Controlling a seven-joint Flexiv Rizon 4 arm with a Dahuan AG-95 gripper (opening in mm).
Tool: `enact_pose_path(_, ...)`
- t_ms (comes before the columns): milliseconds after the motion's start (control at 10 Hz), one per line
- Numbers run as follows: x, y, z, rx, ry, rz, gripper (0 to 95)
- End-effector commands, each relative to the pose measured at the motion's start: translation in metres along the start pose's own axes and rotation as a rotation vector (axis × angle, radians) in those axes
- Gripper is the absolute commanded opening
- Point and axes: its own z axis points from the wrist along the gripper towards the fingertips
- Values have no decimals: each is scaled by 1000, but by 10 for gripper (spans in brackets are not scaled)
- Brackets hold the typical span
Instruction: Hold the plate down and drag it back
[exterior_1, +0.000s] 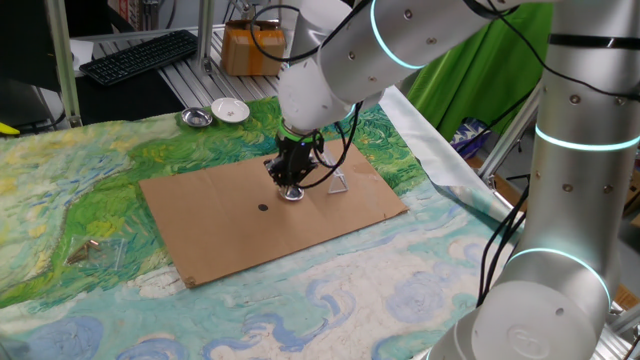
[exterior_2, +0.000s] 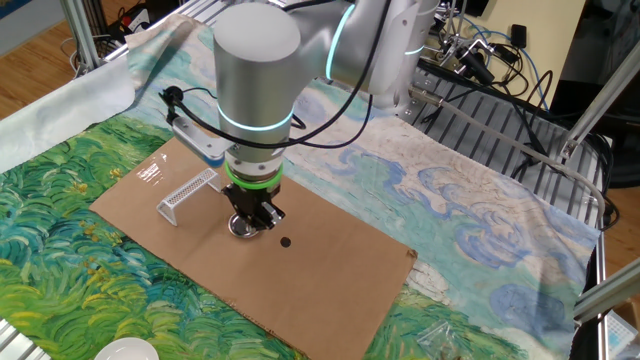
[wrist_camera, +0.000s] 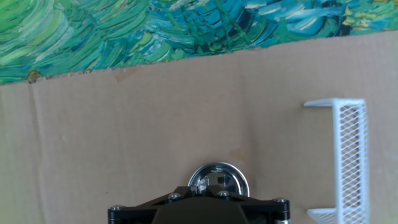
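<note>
We see the plate (wrist_camera: 218, 181), a small round dish of shiny silver metal, lying flat on a sheet of brown cardboard (exterior_1: 230, 225) near the sheet's middle. Our gripper (exterior_1: 290, 180) stands straight above it, its tips down on or just over the dish. In the hand view the gripper's dark body hides the lower part of the plate, so we cannot tell whether the fingers are spread or pressed together, nor whether they truly bear on the metal.

Just beside the plate stands a white mesh piece (wrist_camera: 347, 158), apart from it. A small dark dot (exterior_2: 286, 241) marks the cardboard near the dish. The cardboard lies on a painted cloth (exterior_1: 80, 200) that covers the bench. Well apart, near the cloth's far edge, sit a white bowl (exterior_1: 230, 110) and another small metal dish (exterior_1: 196, 118).

We judge the risks as these. The smooth metal may slip from under the tips if the downward press is light or off centre. A press on the rim could tip the dish up. The loose cardboard might slide along with the plate. A sideways drift could knock the mesh piece.
</note>
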Motion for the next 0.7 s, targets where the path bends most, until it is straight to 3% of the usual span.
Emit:
enact_pose_path(100, 3, 6, 1, -7, 0, 10, 0)
enact_pose_path(700, 12, 32, 1, -23, 1, 52, 0)
